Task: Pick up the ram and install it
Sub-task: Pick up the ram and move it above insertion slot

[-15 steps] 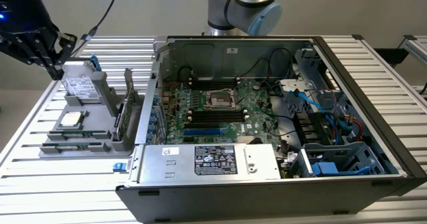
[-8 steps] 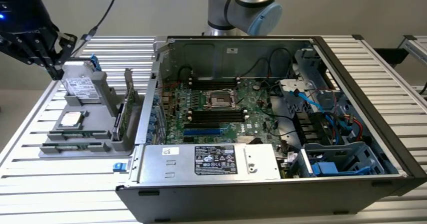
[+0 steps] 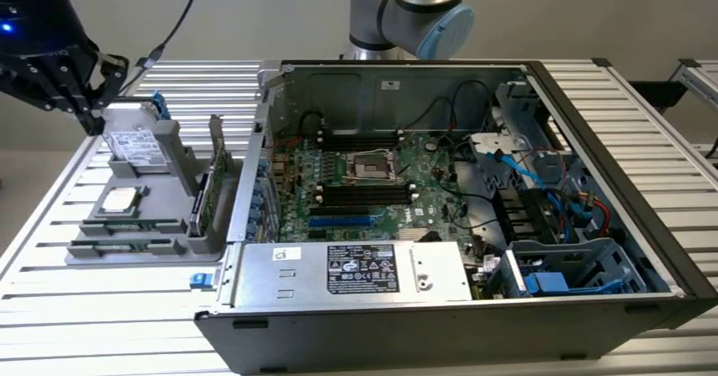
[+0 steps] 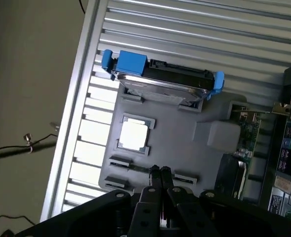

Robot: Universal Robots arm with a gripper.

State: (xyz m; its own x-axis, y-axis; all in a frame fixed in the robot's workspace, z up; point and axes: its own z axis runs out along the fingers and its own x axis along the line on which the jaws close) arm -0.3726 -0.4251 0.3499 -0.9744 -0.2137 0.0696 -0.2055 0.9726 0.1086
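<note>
Ram (image 3: 126,225), long thin green stick in grey plastic tray (image 3: 168,153), at risk of knock from pressed-together black gripper (image 4: 160,172) above.

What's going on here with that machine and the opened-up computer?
A robot arm is meant to fit a ram stick into the open computer case. Its jaws are shut and empty, hovering over a grey parts tray that sits beside the case, on the exterior view's left. The ram lies in that tray, not yet picked up, along with a hard drive and a processor chip.
</note>
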